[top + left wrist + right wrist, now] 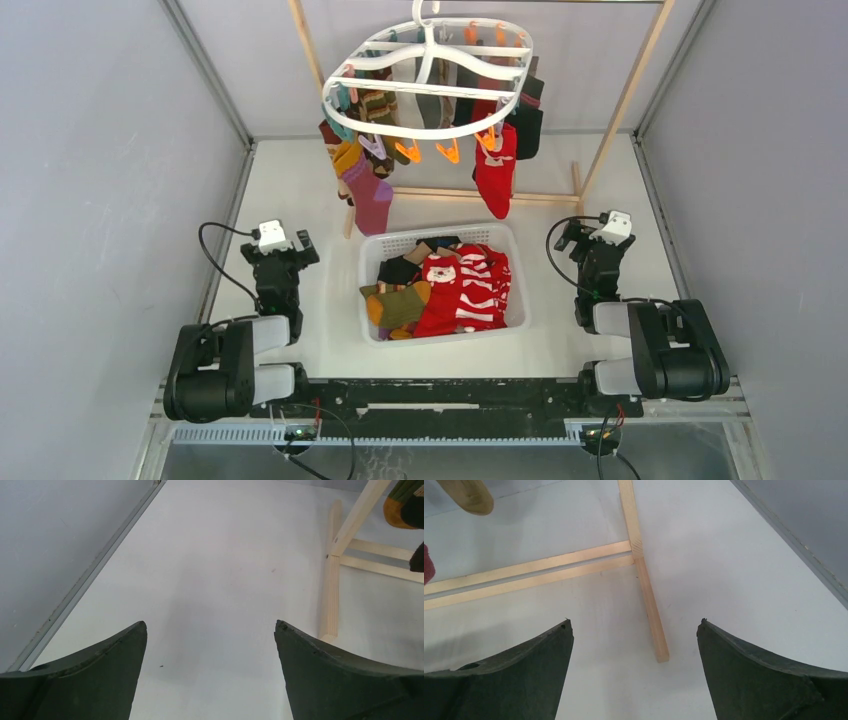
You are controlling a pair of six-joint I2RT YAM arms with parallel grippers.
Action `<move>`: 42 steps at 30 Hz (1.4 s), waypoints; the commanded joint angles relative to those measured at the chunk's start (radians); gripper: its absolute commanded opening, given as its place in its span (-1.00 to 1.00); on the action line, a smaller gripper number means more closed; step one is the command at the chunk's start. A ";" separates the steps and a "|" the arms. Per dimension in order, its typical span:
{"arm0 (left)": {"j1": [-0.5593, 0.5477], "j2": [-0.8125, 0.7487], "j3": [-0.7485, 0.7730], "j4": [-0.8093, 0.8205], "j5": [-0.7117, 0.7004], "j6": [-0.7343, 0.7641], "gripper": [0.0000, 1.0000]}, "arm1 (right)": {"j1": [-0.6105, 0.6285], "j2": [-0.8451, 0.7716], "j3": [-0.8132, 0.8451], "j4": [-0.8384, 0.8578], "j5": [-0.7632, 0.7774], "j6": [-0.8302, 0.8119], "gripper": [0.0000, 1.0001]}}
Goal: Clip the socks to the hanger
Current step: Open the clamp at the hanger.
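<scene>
The white oval hanger (430,88) hangs at the top centre with orange and teal clips on its rim. Several socks hang from it, among them a red sock (495,170) and a purple sock (369,198). More socks (455,290) lie in the white slotted basket (373,253) below. My left gripper (283,247) rests left of the basket, open and empty; its jaws stand wide apart in the left wrist view (210,630). My right gripper (590,236) rests right of the basket, open and empty, also seen in the right wrist view (634,627).
A bare wooden frame (625,95) holds the hanger; its base rails (529,572) lie on the white table behind the basket, one foot (330,595) showing ahead of my left gripper. Grey walls stand at both sides.
</scene>
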 commanded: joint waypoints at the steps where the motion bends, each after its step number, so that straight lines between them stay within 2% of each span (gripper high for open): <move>1: -0.007 -0.005 0.042 0.027 -0.010 0.017 1.00 | -0.003 -0.010 0.014 0.021 -0.004 -0.001 0.99; 9: -0.006 -0.005 0.045 0.026 -0.006 0.013 1.00 | -0.005 -0.009 0.014 0.021 -0.004 0.000 0.99; 11: 0.010 -0.021 0.047 0.020 0.031 0.011 1.00 | -0.003 -0.013 0.014 0.021 -0.004 -0.003 0.99; 14: 0.044 -0.112 0.122 -0.188 0.068 -0.015 1.00 | 0.032 -0.071 0.016 -0.014 0.081 -0.025 0.99; 16: 0.064 -0.171 0.203 -0.403 0.088 -0.019 1.00 | 0.100 -0.141 0.118 -0.228 0.318 0.023 0.99; 17: 0.073 -0.193 0.243 -0.491 0.105 -0.019 1.00 | 0.097 -0.179 0.158 -0.333 0.324 0.036 0.99; 20: 0.113 -0.249 0.366 -0.733 0.213 -0.022 1.00 | 0.081 -0.337 0.186 -0.435 0.195 0.083 0.99; 24: 0.144 -0.299 0.529 -1.046 0.353 -0.007 0.99 | 0.006 -0.520 0.204 -0.555 -0.062 0.306 0.99; 27: 0.162 -0.316 0.631 -1.223 0.456 0.011 0.99 | -0.087 -0.604 0.203 -0.546 -0.339 0.468 0.99; 29: 0.167 -0.326 0.691 -1.312 0.519 0.024 1.00 | -0.072 -0.633 0.203 -0.488 -0.494 0.489 0.99; 31: 0.171 -0.333 0.759 -1.405 0.568 0.061 1.00 | 0.020 -0.665 0.224 -0.497 -0.526 0.455 0.99; 35: 0.189 -0.323 0.916 -1.564 0.691 0.069 1.00 | 0.319 -0.709 0.277 -0.546 -0.441 0.325 0.97; 39: 0.192 -0.292 1.059 -1.698 0.792 0.066 0.99 | 0.615 -0.640 0.347 -0.537 -0.337 0.221 0.81; 42: 0.194 -0.271 1.131 -1.764 0.821 0.049 0.99 | 0.788 -0.525 0.395 -0.452 -0.282 0.181 0.80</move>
